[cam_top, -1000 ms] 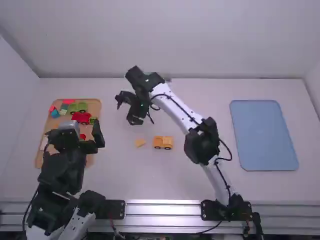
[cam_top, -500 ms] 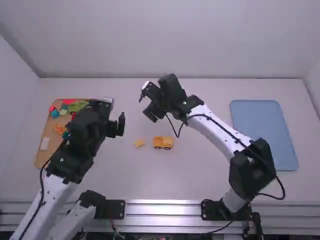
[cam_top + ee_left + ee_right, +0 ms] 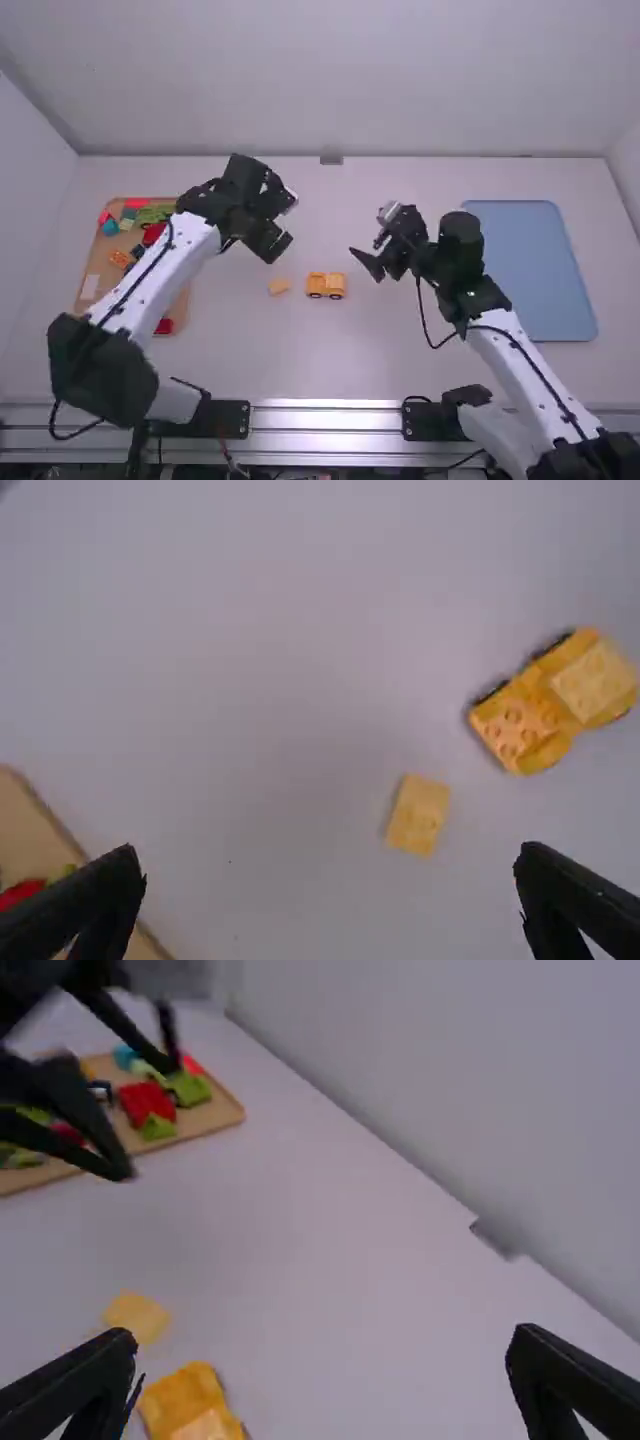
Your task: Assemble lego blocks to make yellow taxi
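Mid-table, a yellow-orange car on black wheels (image 3: 326, 285) has a paler block on one part of its top. A loose small yellow block (image 3: 279, 286) lies flat just left of the car, not touching it. My left gripper (image 3: 285, 222) hangs above and beyond the loose block. In its wrist view the left gripper (image 3: 330, 880) is spread wide, with the loose block (image 3: 418, 815) and the car (image 3: 555, 700) below. My right gripper (image 3: 368, 256) hovers to the right of the car. In its own view the right gripper (image 3: 322, 1370) stands open and holds nothing.
At the left, a tan tray (image 3: 88, 305) holds several red, green and other coloured blocks. A blue tray (image 3: 528, 270) lies at the right. A small grey object (image 3: 331, 158) sits at the table's back edge.
My left gripper has swung from the tan tray toward the middle. My right gripper has drawn back to the right, away from the space beyond the blocks. The car and loose block have stayed put.
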